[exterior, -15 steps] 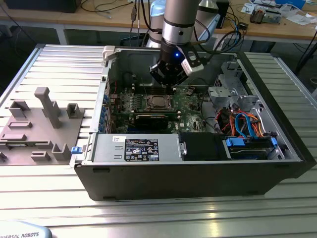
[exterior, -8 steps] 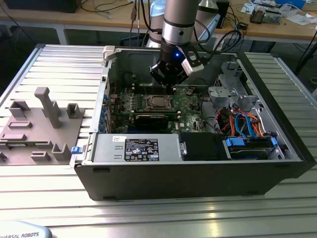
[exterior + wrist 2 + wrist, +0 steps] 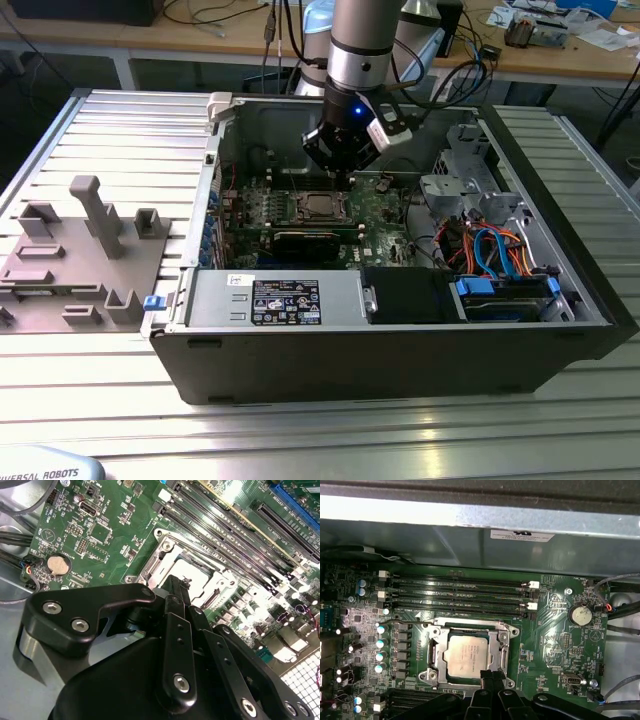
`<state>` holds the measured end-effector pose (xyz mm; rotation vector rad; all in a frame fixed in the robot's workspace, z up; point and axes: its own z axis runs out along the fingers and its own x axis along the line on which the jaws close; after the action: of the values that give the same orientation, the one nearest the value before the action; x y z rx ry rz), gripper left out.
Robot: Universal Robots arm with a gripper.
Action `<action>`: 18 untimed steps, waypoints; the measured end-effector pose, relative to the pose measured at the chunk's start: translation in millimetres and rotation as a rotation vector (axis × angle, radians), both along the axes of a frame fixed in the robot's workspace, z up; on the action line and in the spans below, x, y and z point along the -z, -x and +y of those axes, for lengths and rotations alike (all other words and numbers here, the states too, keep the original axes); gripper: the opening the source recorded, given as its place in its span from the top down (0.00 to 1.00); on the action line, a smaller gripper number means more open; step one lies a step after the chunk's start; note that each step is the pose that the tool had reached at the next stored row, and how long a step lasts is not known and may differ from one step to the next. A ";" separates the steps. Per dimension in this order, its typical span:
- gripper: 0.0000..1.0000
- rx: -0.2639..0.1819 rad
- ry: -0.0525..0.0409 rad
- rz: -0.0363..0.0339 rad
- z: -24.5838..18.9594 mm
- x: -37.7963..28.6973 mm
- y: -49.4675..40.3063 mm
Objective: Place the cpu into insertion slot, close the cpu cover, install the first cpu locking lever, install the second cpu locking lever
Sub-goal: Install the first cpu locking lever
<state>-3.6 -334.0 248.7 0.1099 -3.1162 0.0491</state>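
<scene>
- The gripper (image 3: pixel 490 676) (image 3: pixel 176 585) has its black fingers drawn together with nothing seen between them. Its tips are at the near edge of the cpu cover (image 3: pixel 501 645).
- The cpu (image 3: pixel 467 655) lies flat in the insertion slot (image 3: pixel 443 666), its silver top showing through the window of the lowered cover.
- Just beyond it, the long memory slots (image 3: pixel 460 597) run across the green motherboard (image 3: pixel 545 645), with a coin battery (image 3: pixel 580 614) off to one side.
- Farthest is the grey case wall (image 3: pixel 470 535).
- In the exterior view the gripper (image 3: pixel 345 165) hangs inside the open computer case (image 3: pixel 400 360), just above the cpu (image 3: pixel 322 207).
</scene>
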 end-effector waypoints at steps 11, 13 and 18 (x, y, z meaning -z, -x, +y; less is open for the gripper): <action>0.89 -0.007 -0.0011 0.0000 -0.1 0.0 0.0; 0.89 -0.009 -0.0010 0.0000 -0.1 0.0 0.0; 0.89 -0.016 -0.0020 0.0001 -0.1 0.0 0.0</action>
<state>-3.6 -334.0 248.8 0.1348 -3.1155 0.0462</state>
